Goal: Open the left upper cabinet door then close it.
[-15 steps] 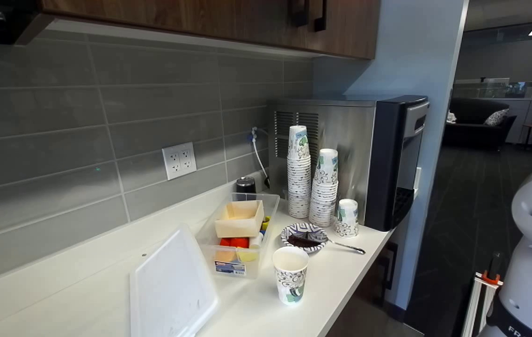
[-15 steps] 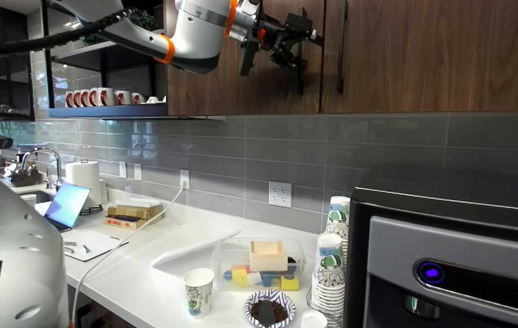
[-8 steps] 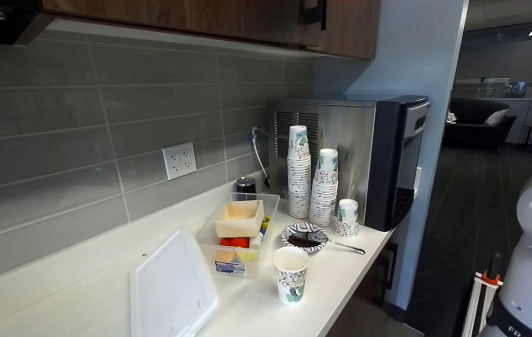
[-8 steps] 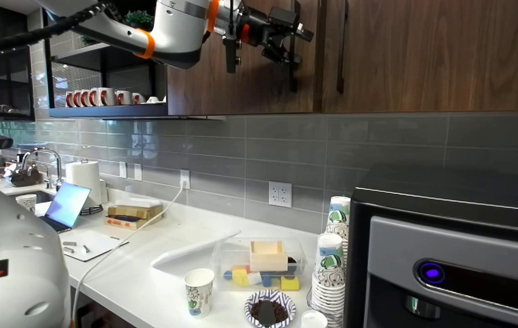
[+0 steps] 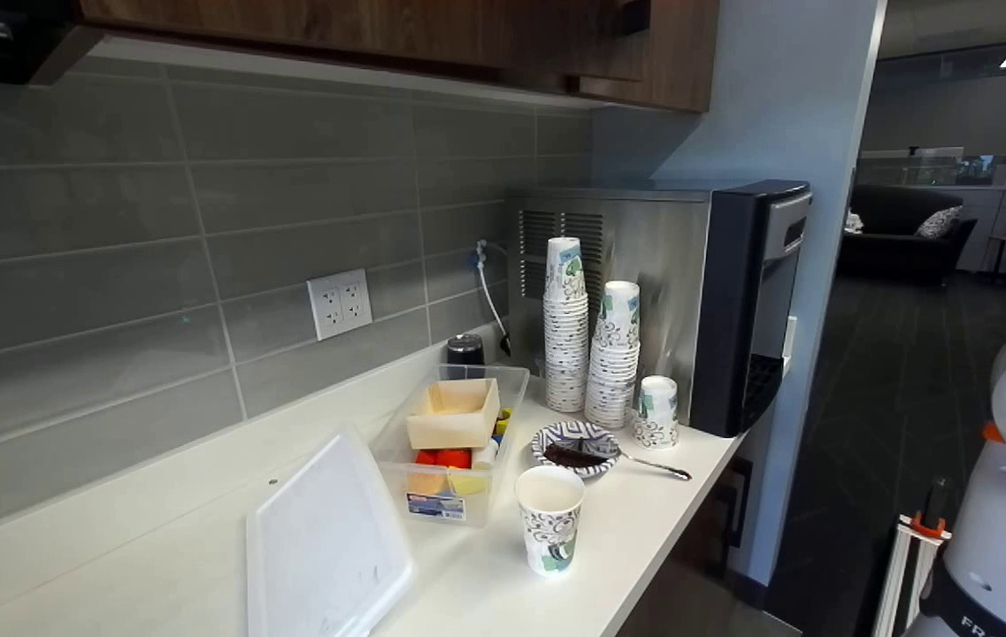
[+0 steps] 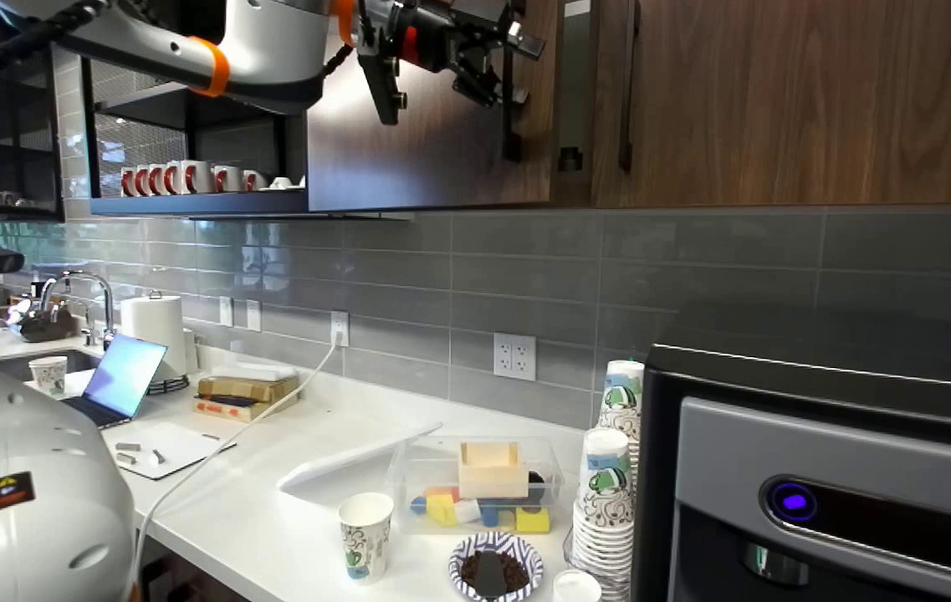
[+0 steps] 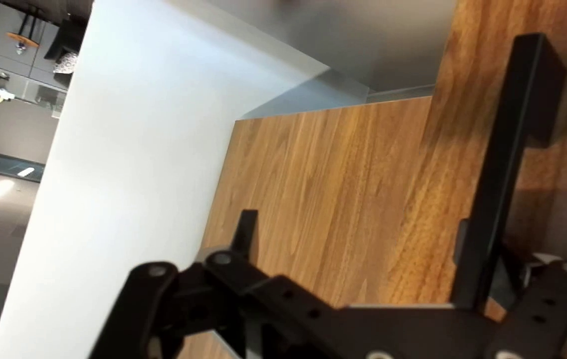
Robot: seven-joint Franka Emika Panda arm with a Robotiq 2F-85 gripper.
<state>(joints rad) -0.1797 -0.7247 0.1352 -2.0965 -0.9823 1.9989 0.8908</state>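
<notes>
Hooking one finger behind the black bar handle [image 7: 498, 169], gripper [image 6: 521, 68] has its jaws spread wide. Left upper cabinet door [image 6: 442, 159] is ajar above the white counter [image 6: 258, 522], its right edge out from the adjoining door [image 6: 801, 100], cabinet interior [image 6: 575, 92] showing through the gap in an exterior view.
</notes>
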